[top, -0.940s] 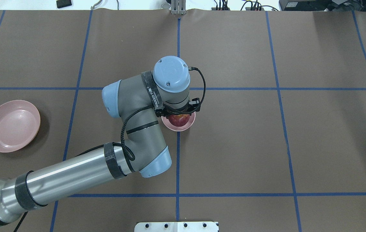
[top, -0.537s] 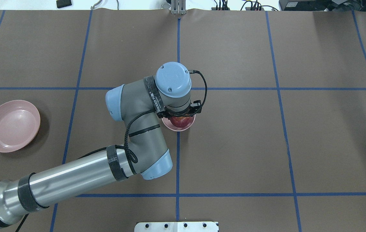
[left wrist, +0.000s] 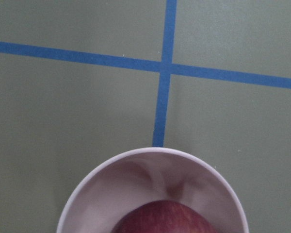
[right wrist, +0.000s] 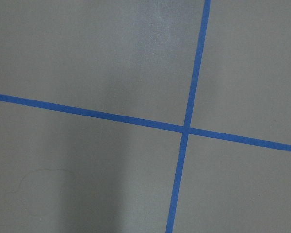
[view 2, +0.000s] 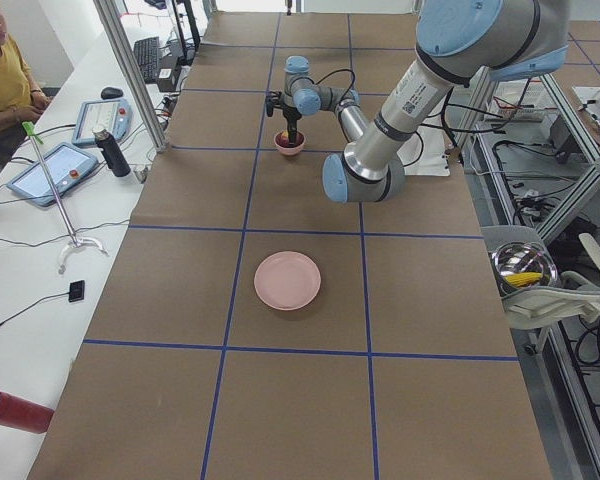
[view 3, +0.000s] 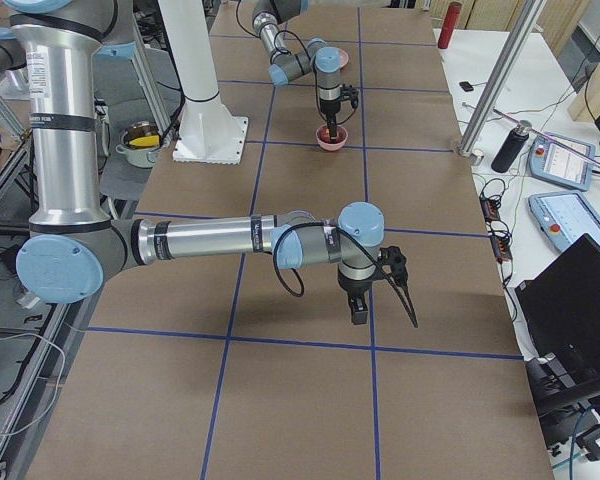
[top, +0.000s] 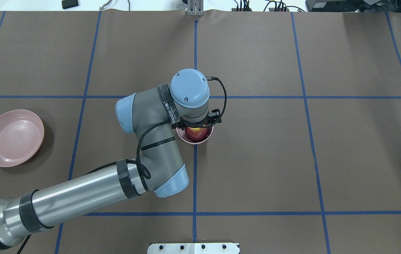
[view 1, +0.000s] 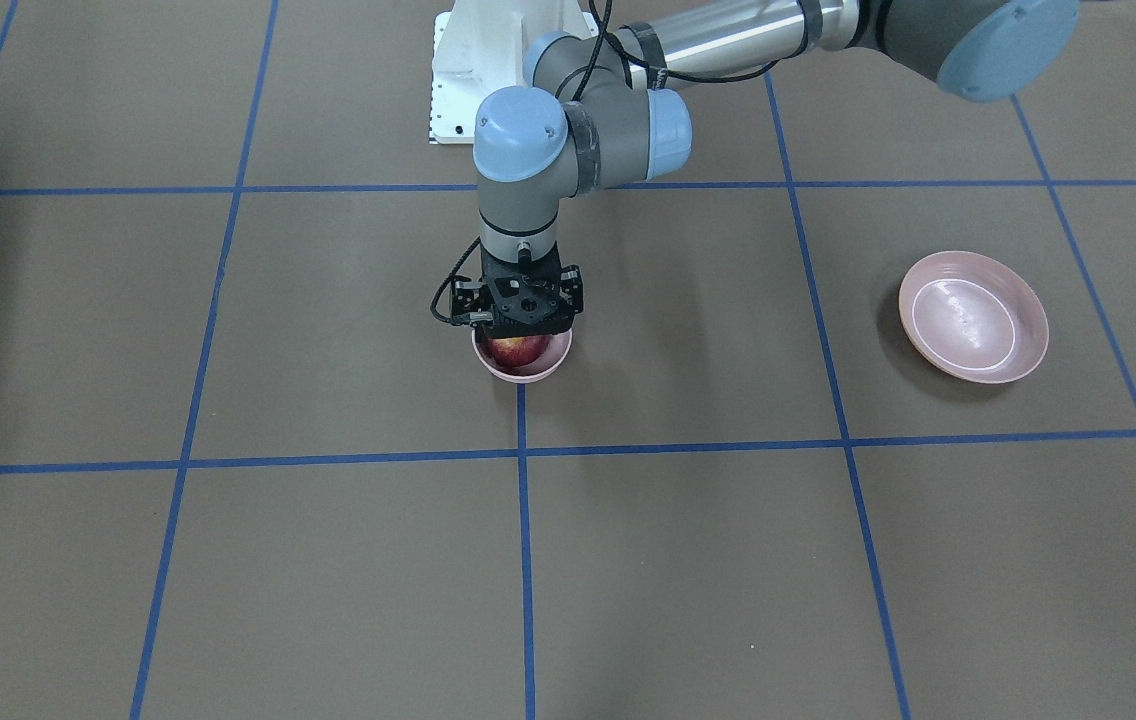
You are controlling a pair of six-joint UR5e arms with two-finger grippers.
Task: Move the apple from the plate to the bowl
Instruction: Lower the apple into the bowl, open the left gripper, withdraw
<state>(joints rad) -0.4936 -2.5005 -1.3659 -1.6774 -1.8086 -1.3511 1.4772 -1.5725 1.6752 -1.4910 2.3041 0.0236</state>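
apple: we see the apple [view 1: 518, 350] low inside the bowl [view 1: 531, 373], centre of the front-facing view; in the left wrist view its red top shows at the bottom edge.
plate: the plate [view 1: 973, 316] holds no apple; right side of the front-facing view, well apart from the bowl.
left gripper: the left gripper [view 1: 524, 320] is straight over the apple; its body hides the fingers, so we cannot tell whether they pinch or stand spread.
right gripper: the right gripper [view 3: 385, 303] shows only in the right side view, low centre, over the table [view 1: 228, 560]; finger state, we cannot tell.
handling: we judge it firm, fairly heavy, smooth-skinned, prone to roll; hard squeezing bruises it.
hold: we would grip across the widest part, from above.
fit: the bowl looks clearly wider than the apple, so there is some finger room.
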